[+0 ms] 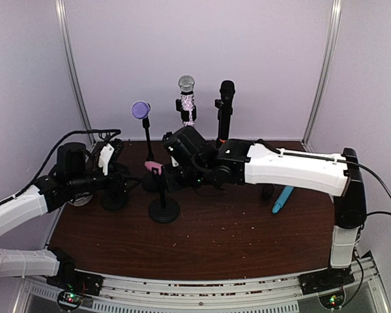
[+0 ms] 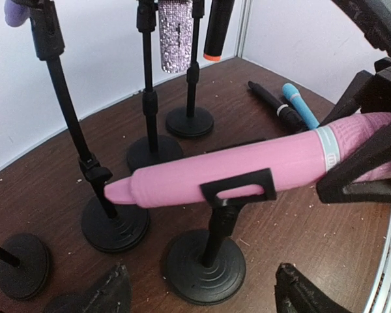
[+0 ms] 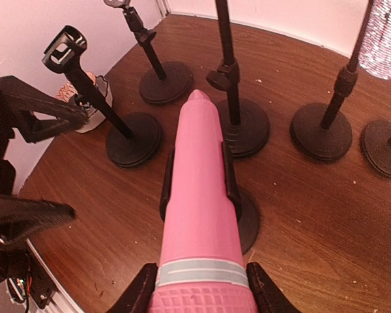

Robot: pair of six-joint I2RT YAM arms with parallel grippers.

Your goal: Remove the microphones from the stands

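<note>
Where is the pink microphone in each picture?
Top view: pink microphone, small, just left of centre.
Left wrist: pink microphone lies across the middle, tip left.
Right wrist: pink microphone fills the bottom middle, tip up.
Shared landmark: its stand's round black base.

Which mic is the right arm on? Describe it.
On the table, find the short stand nearest the front edge. The pink microphone lies in it, held by the right gripper. Behind stand a purple mic, glittery mic and black mic; only this is pink.
</note>
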